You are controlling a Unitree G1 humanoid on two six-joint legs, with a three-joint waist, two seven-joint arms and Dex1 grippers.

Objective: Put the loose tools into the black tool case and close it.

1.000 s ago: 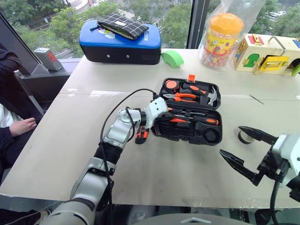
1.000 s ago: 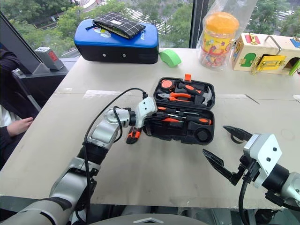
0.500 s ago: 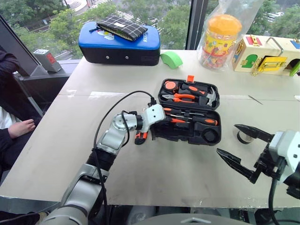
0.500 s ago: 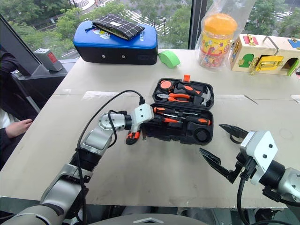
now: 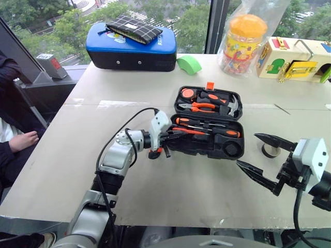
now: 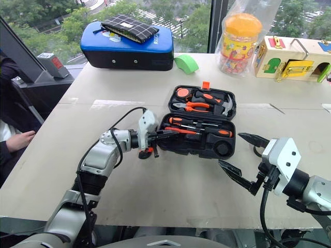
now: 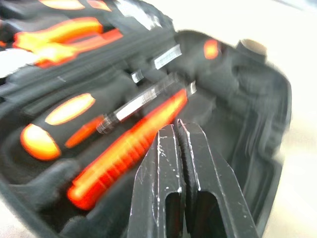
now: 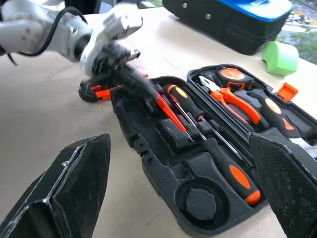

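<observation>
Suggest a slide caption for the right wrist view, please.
Open right gripper faces the open black tool case; the shut left gripper reaches over its left end.

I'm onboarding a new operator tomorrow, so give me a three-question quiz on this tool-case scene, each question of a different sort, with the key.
1. True or false: the black tool case lies open on the table.
2. Multiple choice: where does the utility knife lie?
A. in the case's round recess
B. on the table, beside the case's left end
C. on the blue-topped case
3. Fill in: the left gripper is ____, and the right gripper is ____.

Key:
1. True. Pliers and screwdrivers show in its recesses.
2. B
3. Shut; open. The small tape roll lies on the table by the right gripper.
</observation>
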